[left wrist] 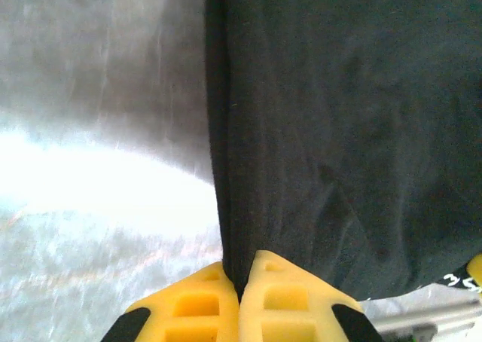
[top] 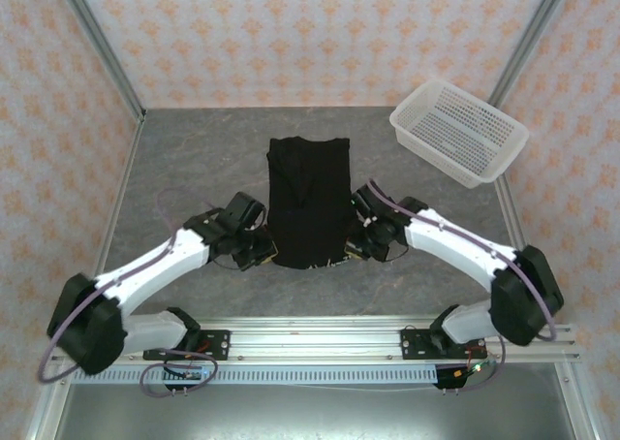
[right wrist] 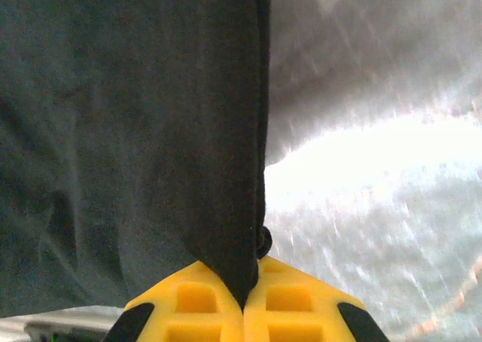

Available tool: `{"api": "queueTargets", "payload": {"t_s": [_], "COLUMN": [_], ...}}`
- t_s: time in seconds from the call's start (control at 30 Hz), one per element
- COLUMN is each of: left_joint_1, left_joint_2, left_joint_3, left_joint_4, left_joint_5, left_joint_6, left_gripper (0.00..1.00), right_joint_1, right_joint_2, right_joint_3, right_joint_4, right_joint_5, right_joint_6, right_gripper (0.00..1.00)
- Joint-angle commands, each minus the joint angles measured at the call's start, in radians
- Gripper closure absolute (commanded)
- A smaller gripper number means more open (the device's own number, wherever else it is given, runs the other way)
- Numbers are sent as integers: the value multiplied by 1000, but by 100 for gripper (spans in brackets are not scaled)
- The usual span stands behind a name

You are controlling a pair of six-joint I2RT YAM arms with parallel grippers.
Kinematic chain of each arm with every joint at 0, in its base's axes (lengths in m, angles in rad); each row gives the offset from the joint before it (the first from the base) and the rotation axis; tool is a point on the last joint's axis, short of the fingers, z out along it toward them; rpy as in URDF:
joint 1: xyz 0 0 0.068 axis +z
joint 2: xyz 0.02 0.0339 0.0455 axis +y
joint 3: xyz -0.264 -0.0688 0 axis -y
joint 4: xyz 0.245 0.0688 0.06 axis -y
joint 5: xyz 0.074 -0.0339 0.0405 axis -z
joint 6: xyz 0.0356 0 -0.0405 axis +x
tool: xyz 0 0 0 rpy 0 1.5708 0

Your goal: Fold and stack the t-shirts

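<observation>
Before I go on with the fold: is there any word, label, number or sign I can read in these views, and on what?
None can be read.
White marks on the near hem of the t-shirt: cut off by the frame edge in the left wrist view, tiny from above; illegible.
Basket: no label seen.
Wallpaper: ornament pattern, no words.
</observation>
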Motion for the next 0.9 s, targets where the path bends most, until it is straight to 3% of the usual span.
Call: {"api": "queueTargets", "payload": {"t_s": [0.0, 0.2, 0.37, 0.53, 0.67, 0.87], "left_joint_1": [-43, -80, -81, -79, -73, 51], "left_joint_2": [-152, -337, -374, -323, -238, -60], "left_joint_3": [-5, 78, 174, 235, 260, 347], "left_joint_4": [-114, -164, -215, -218, -166, -178], "left_joint_5": [10, -5, -68, -162, -194, -159], "left_joint_6": [-28, -109, -159, -198, -234, -195], "left_gripper": [100, 100, 100, 100, 100, 100], "right_joint_1": [47, 68, 68, 45, -21, -150], "right_joint_2": [-119, -243, -214, -111, -47, 95], "right_joint_3": [22, 136, 314, 439, 458, 538], "right_joint_4": [-169, -330, -427, -484, -434, -391], "right_joint_5": [-6, -23, -8, 31, 20, -19], "right_joint_6": [55, 105, 119, 122, 125, 79], "right_gripper": [100, 100, 100, 100, 100, 100]}}
